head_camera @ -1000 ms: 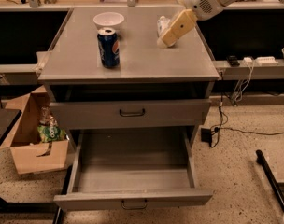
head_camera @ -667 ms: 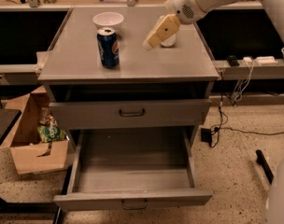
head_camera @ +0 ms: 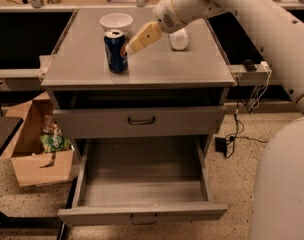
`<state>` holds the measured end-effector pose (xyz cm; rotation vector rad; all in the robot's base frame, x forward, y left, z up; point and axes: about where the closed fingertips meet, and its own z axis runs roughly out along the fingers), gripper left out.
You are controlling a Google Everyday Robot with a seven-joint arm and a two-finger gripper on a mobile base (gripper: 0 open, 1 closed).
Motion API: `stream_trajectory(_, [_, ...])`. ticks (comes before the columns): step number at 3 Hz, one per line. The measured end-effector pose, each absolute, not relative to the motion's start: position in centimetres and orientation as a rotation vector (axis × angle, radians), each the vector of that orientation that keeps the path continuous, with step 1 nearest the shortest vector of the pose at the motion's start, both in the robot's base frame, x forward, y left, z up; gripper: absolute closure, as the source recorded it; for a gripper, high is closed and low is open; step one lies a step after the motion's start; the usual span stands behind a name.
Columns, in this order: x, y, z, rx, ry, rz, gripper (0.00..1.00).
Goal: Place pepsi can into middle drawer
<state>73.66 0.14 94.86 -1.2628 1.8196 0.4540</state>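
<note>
Pepsi can [head_camera: 116, 51] upright on the worktop [head_camera: 157, 69], immediately left of the claw [head_camera: 129, 47] tip, maybe touching. Claw has swung in from over by the plastic bottle [head_camera: 179, 40], which is now to its right. Can't tell its opening; nothing held yet. Grasp looks next. Middle drawer [head_camera: 142, 186] is open, well below the claw.

The pepsi can [head_camera: 115, 51] is standing on the cabinet top [head_camera: 157, 69], left of centre in the upper frame. The bowl [head_camera: 116, 21] is sitting behind it. The gripper [head_camera: 128, 49] is hanging just right of the can, and the bottle [head_camera: 179, 39] is sitting farther right. Below, a shut drawer front [head_camera: 140, 121] is sitting above the middle drawer [head_camera: 142, 215], which is standing pulled out at bottom centre. A cardboard box [head_camera: 39, 156] is sitting at lower left.
</note>
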Motion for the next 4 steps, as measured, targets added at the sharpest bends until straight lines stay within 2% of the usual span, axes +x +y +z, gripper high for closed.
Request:
stream_trajectory(3, [76.8,7.6,91.2,-1.203,1.783,0.584,0.0])
stream_trajectory(4, [77.1,9.0,90.7,-1.204,1.767,0.601,0.16])
